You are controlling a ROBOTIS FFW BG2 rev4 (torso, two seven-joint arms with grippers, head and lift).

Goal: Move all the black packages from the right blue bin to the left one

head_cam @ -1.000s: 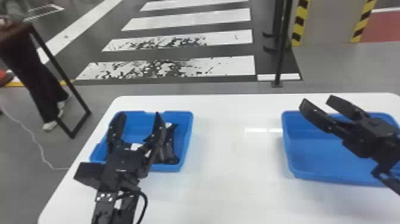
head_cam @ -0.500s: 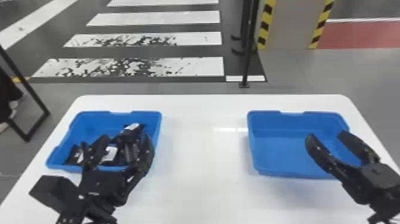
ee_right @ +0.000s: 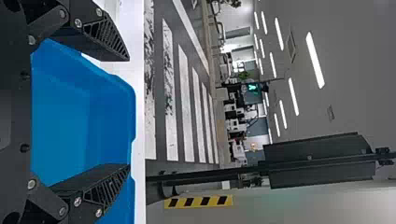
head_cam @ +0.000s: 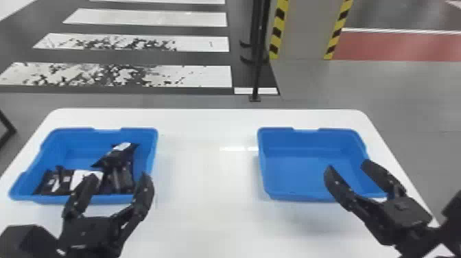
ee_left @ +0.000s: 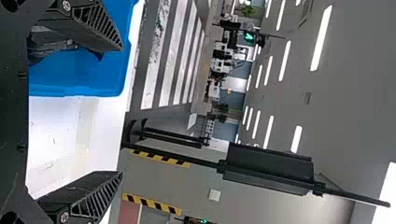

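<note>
Several black packages [head_cam: 116, 159] lie in the left blue bin [head_cam: 155, 139]. My left tool [head_cam: 119, 177] is wide beside them, my right tool [head_cam: 347, 165] wide at the right blue bin [head_cam: 262, 168]. Transfer looks finished; I'd just withdraw.

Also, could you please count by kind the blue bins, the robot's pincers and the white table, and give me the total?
Bins: 2 (left bin, right bin)
Pincers: 2 (left pincer, right pincer)
Table: 1
Total: 5
</note>
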